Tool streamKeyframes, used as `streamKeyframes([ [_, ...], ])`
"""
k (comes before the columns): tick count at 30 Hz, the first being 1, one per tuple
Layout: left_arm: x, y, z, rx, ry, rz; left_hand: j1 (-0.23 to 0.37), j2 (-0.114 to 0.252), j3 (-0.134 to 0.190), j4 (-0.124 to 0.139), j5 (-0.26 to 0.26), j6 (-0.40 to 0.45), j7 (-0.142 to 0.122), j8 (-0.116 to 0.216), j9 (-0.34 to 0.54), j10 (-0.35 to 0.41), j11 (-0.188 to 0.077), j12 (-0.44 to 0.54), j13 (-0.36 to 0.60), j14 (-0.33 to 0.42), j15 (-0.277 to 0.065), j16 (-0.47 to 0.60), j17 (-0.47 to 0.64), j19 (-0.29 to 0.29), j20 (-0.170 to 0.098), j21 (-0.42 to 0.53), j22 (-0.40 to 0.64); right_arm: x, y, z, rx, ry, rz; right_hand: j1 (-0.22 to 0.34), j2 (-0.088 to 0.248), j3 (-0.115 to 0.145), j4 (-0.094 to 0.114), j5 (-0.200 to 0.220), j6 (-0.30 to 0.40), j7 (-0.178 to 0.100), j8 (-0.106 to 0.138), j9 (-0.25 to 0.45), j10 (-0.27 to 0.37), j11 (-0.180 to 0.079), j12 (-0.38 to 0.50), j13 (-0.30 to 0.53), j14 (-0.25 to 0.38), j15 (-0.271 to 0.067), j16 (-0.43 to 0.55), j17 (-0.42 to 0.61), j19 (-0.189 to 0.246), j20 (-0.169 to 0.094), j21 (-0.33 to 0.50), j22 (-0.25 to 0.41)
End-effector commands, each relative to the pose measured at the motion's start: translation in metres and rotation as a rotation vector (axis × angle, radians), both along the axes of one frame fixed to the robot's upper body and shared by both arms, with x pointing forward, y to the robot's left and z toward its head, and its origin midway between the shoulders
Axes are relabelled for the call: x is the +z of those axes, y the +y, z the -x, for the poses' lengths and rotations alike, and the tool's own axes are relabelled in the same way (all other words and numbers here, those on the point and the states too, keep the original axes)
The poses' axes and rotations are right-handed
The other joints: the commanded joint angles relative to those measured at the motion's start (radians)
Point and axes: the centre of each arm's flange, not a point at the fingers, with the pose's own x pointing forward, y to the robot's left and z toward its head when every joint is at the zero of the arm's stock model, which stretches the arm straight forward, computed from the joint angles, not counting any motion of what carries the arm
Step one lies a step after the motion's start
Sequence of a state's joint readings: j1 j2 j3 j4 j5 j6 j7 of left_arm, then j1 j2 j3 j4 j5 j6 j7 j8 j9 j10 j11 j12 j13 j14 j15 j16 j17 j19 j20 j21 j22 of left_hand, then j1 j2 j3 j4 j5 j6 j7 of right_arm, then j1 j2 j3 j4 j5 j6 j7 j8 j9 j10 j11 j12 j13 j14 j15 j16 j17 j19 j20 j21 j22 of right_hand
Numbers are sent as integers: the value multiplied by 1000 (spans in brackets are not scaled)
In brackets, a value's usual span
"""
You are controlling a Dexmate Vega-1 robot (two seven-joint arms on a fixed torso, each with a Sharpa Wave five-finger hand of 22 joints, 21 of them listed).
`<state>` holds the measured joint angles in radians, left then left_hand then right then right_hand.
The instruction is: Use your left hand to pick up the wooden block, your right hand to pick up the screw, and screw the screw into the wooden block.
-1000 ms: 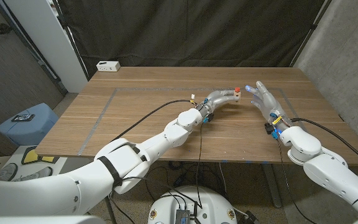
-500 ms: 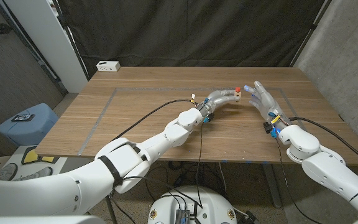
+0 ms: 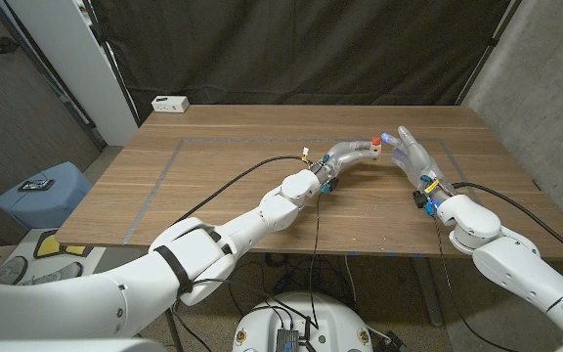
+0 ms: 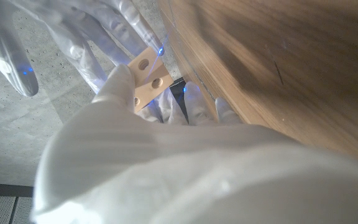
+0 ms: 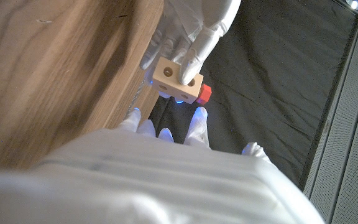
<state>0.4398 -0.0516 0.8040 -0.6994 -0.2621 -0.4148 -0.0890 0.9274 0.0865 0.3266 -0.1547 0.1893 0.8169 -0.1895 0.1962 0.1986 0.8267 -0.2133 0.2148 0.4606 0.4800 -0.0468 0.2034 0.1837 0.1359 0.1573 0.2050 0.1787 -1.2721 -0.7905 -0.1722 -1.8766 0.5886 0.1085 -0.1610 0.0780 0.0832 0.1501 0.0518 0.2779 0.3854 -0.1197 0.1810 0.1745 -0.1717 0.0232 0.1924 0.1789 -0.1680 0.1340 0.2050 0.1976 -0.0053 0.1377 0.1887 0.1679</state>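
Two robot hands meet above the far middle of the table (image 3: 213, 186), well clear of its wooden top. The left robot hand (image 3: 345, 154) grips the wooden block (image 3: 372, 149) between its fingertips; in the right wrist view the block (image 5: 178, 79) shows as a pale cube with round holes in its faces, pinched by white fingers (image 5: 194, 37) from behind. A red screw head (image 5: 204, 93) sticks out of one side of the block, and in the head view the same red cap (image 3: 374, 141) sits on top of the block. How deep the screw is seated cannot be told.

The right robot hand (image 3: 409, 156) stands just beside the block, its fingers spread apart and pointing up and toward the left hand, with blue lights glowing at the tips. In the left wrist view those spread fingers (image 4: 79, 37) hang close behind the block (image 4: 146, 78), one tip near its edge, though whether it touches is unclear. That hand grasps nothing that can be seen.

Black cables run along both arms to the wrists. At the far left corner of the table lies a small white box (image 3: 170, 103), well apart from the hands
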Motion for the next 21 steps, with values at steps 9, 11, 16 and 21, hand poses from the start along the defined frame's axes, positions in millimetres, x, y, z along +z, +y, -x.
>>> streamKeyframes([
  [9,-3,-1,5,-1,-3,-4,3,22,12,5,9,16,-16,5,1,3,-8,0,1,-2,-50,1,5,-2,12,0,5,-1,1,-4,17,-1,-1,5,-1,-2,6,6,-3,-4,0,5,-47,1,0,5,-124,-1,0,4,4,3,2,2],
  [11,-4,0,5,0,-4,-4,1,23,13,7,9,14,-18,5,1,2,-7,-1,1,-2,-47,1,5,-2,14,0,5,-1,2,-4,17,-1,1,5,-1,-2,6,6,-4,-4,0,5,-46,1,0,5,-124,-1,0,4,4,3,2,2],
  [16,-4,1,5,0,-6,-3,-1,23,15,7,10,15,-15,5,1,2,-7,0,1,-2,-46,0,5,-2,14,0,5,-1,4,-4,23,0,2,5,-1,-2,7,6,-3,-4,1,5,-46,2,0,5,-124,-1,0,4,4,3,2,2],
  [21,-4,3,6,2,-3,-1,-4,21,14,8,9,18,-18,7,1,5,-8,1,2,-1,-47,0,5,-2,13,0,5,-1,5,-4,26,5,7,5,-1,-2,7,6,-3,-4,2,5,-47,1,0,5,-123,-1,0,4,6,2,2,2],
])
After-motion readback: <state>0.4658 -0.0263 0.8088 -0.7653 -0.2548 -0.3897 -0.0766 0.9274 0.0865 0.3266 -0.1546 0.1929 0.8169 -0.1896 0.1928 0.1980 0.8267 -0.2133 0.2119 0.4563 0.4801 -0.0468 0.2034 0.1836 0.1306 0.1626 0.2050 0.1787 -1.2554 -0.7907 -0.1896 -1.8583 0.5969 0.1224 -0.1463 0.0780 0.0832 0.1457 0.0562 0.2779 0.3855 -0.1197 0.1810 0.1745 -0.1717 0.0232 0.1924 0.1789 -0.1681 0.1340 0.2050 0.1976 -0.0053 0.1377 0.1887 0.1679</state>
